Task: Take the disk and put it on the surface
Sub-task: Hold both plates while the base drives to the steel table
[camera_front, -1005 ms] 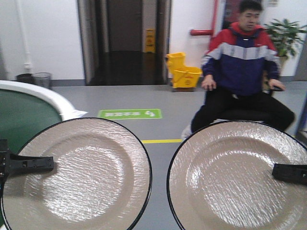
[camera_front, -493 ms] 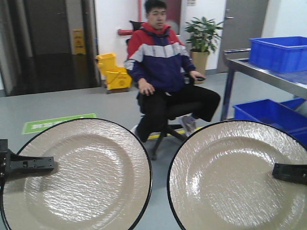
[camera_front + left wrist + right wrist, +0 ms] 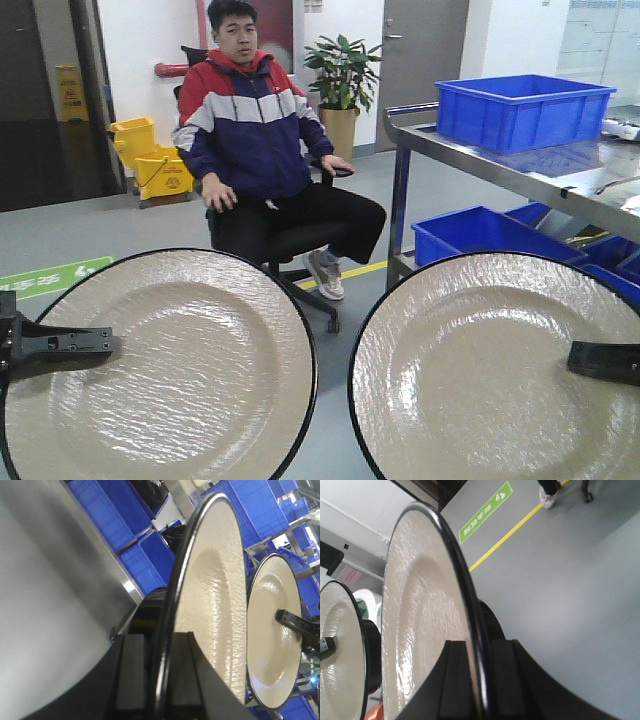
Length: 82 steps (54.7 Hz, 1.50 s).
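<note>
Two beige textured disks with black rims fill the bottom of the front view. My left gripper point(image 3: 88, 342) is shut on the rim of the left disk point(image 3: 190, 380). My right gripper point(image 3: 592, 359) is shut on the rim of the right disk point(image 3: 470, 370). In the left wrist view the jaws of the left gripper point(image 3: 160, 645) pinch the left disk point(image 3: 215, 590) edge-on, with the right disk point(image 3: 270, 645) beyond. The right wrist view shows the right gripper point(image 3: 480, 650) clamping the right disk point(image 3: 420, 615), with the left disk point(image 3: 340, 650) behind. The dark taped tabletop is out of view.
A man point(image 3: 255, 130) sits on an office chair ahead of me. To the right stands a steel rack point(image 3: 500, 160) with a blue bin point(image 3: 520, 105) on top and blue bins point(image 3: 475, 235) beneath. A yellow mop bucket point(image 3: 150, 160) and a plant point(image 3: 340, 70) stand at the back.
The whole view has swung right: the green conveyor has left the frame, the man has shifted left, and the steel rack with blue bins has come in. Both disks stay gripped.
</note>
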### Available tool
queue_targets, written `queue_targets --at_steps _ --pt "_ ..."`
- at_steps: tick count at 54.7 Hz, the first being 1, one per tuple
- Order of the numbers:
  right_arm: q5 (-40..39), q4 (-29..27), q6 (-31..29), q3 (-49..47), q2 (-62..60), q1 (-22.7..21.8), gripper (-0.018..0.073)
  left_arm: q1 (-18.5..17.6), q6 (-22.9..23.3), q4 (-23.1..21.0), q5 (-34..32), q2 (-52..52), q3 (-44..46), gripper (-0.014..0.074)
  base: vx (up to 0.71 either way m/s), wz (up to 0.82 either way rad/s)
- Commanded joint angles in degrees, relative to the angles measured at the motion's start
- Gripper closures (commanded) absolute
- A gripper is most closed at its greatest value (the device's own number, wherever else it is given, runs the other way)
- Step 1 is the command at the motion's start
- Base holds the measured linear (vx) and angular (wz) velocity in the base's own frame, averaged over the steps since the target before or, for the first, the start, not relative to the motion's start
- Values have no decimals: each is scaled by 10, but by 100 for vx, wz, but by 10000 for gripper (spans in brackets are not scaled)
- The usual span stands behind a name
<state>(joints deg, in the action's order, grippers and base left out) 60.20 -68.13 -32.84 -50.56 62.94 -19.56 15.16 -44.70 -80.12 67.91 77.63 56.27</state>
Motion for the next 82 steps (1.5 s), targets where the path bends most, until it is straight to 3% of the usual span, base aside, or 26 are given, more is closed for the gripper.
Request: queue_targets --at_steps 1,42,82 --pt "-3 -72 0 -17 -14 -3 568 -1 8 -83 38 -22 18 603 33 -19" --pt "-3 -72 0 -17 -14 -3 568 -1 8 -83 38 -22 18 603 42 -20" --pt "-3 -72 0 -17 -14 -3 568 -1 8 -83 36 -22 18 603 49 -44"
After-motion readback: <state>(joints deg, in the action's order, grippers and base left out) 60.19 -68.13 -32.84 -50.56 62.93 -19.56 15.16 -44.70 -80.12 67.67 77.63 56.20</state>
